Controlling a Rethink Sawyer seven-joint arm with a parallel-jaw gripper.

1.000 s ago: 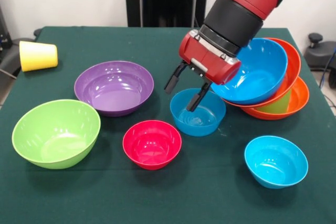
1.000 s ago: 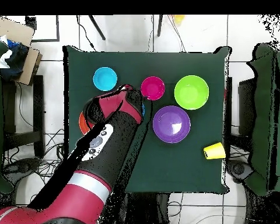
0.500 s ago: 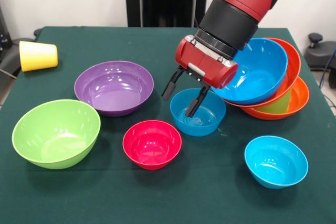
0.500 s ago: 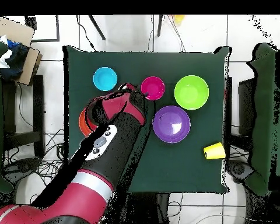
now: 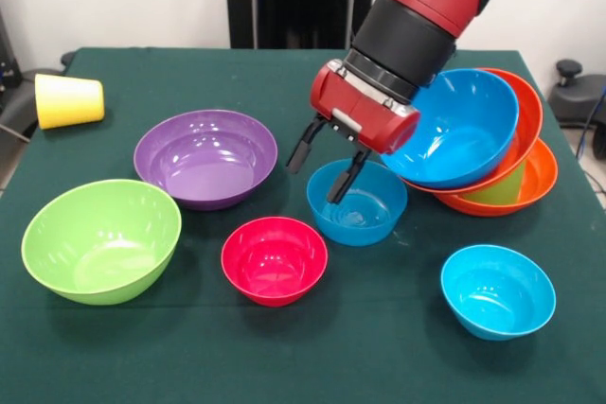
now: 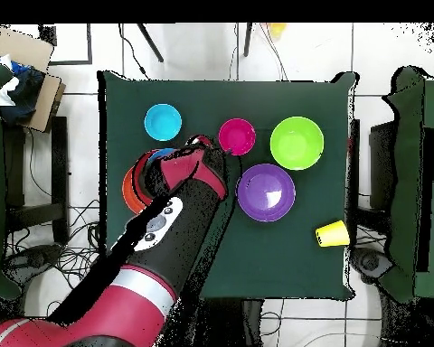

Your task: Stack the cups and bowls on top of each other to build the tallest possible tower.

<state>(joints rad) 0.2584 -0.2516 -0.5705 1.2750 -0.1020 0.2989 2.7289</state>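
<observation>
No text, label, brand, number or sign can be read anywhere in either view. The bowls, the cups, the arm and the worktop (image 5: pixel 237 82) all show plain surfaces without legible markings.
</observation>
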